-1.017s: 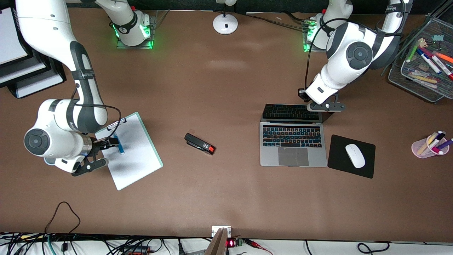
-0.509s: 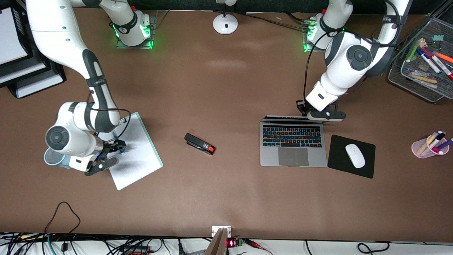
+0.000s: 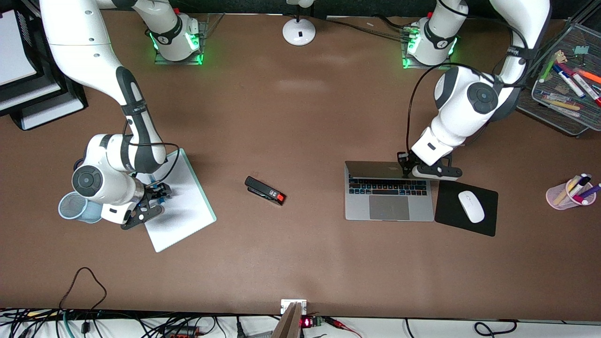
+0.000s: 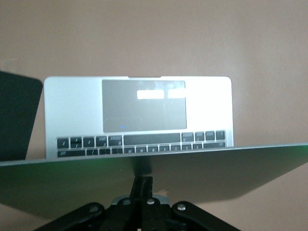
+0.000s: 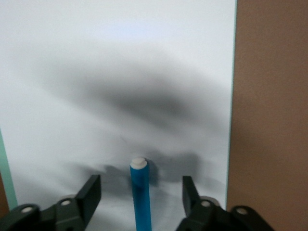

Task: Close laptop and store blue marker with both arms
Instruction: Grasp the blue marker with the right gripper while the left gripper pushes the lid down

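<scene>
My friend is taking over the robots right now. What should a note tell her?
Left gripper: jaws shut, pressing on the laptop lid, which is tilted partway down over the keys.
Right gripper: jaws open on either side of the blue marker, not gripping it yet. The marker lies on the white pad at the right arm's end of the table.
Done: lid partly lowered, right gripper lined up on the marker.
Left: push the lid fully shut, grip the marker, lift it and store it, maybe in the mesh cup beside the pad.
</scene>
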Available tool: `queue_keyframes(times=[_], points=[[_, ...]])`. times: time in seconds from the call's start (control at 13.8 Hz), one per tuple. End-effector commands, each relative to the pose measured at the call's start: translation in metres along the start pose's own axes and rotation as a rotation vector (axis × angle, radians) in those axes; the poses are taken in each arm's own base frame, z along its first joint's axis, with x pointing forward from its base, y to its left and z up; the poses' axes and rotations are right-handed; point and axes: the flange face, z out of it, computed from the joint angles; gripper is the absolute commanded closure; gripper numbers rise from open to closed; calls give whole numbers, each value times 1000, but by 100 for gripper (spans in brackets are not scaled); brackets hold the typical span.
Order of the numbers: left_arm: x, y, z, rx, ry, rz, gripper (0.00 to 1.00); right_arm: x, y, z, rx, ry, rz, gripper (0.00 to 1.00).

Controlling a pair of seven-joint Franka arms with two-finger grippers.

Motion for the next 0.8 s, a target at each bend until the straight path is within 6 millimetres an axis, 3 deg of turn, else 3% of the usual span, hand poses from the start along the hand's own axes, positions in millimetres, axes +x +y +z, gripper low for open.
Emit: queue_keyframes(times=[0.0, 0.51, 0.73], points=[[12, -2, 20, -20, 33, 20, 100, -3, 0, 7, 1, 4, -10, 30], [40, -4, 57, -43, 27, 19, 100, -4, -1, 12, 3, 2, -4, 59], [44, -9, 77, -50, 9, 10, 100, -4, -1, 17, 7, -1, -1, 62]])
